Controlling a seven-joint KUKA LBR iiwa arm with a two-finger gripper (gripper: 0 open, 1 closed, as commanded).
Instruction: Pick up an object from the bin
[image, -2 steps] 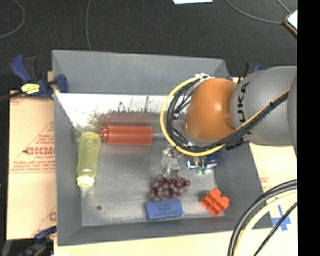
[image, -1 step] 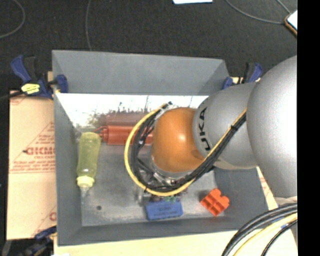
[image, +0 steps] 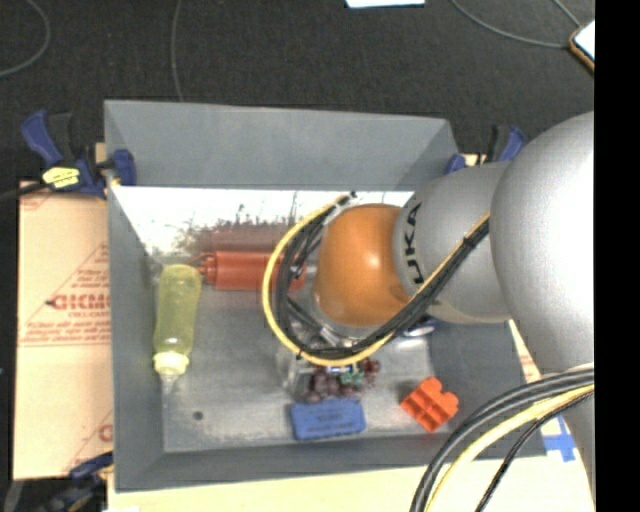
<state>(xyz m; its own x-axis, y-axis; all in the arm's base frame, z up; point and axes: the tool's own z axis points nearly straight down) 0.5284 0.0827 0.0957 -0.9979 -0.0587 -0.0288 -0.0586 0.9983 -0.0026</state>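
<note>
Dark carpet surrounds the grey metal bin (image: 270, 150). The silver arm (image: 540, 240) reaches over it, its orange wrist cover (image: 360, 265) hiding much of the pincer (image: 325, 382), so whether the pincer is spread or pressed together cannot be told. Far to the view's left of the pincer lies a pale yellow bottle (image: 175, 315). Beyond the pincer, near the back wall, lies a red cylinder (image: 240, 270). A flat blue piece (image: 327, 420) sits just beneath the pincer, toward the front wall. A small orange block (image: 430, 403) lies near, to the view's right.
</note>
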